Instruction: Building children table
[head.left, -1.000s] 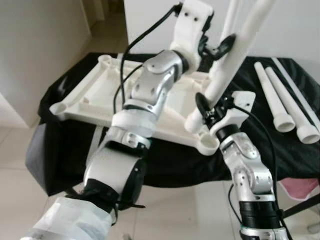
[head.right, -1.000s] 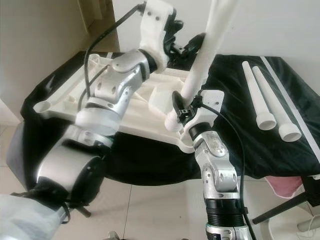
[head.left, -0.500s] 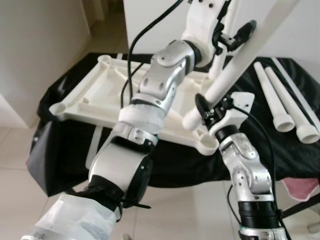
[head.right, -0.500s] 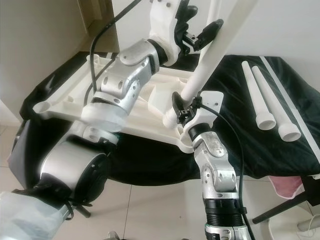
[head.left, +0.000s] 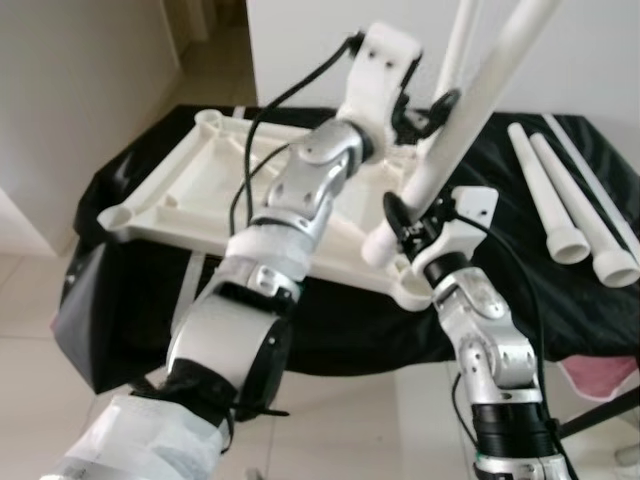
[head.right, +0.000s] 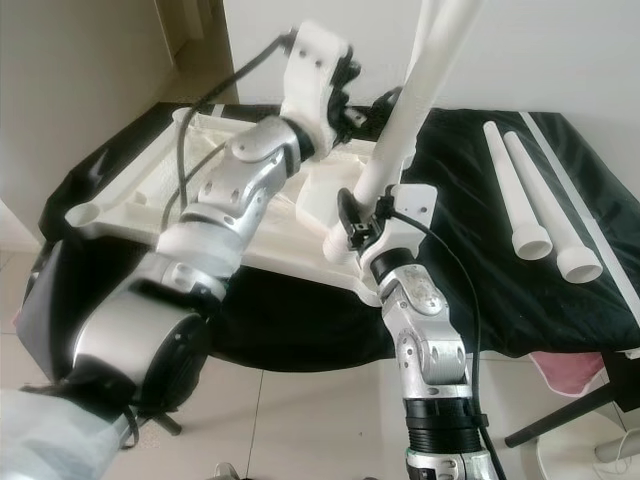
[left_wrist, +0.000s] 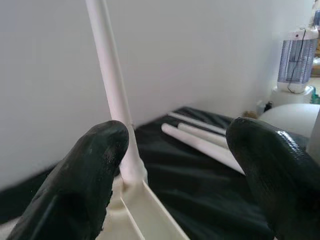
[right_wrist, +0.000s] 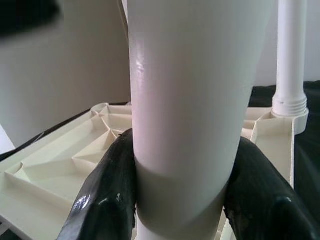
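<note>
Now my right gripper (head.right: 362, 226) fingers pinch the table leg (head.right: 410, 105) low, above the upturned tabletop's (head.left: 190, 190) corner socket (head.left: 412, 290); left gripper (head.left: 425, 108) fingers spread. I'd straighten it first, then press.

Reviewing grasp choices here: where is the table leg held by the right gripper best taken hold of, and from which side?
Low on the table leg, just above its flared collar, from the robot's side, as the right gripper holds it. The round shaft suits opposing fingers, and gripping near the corner socket likely eases aiming.
</note>
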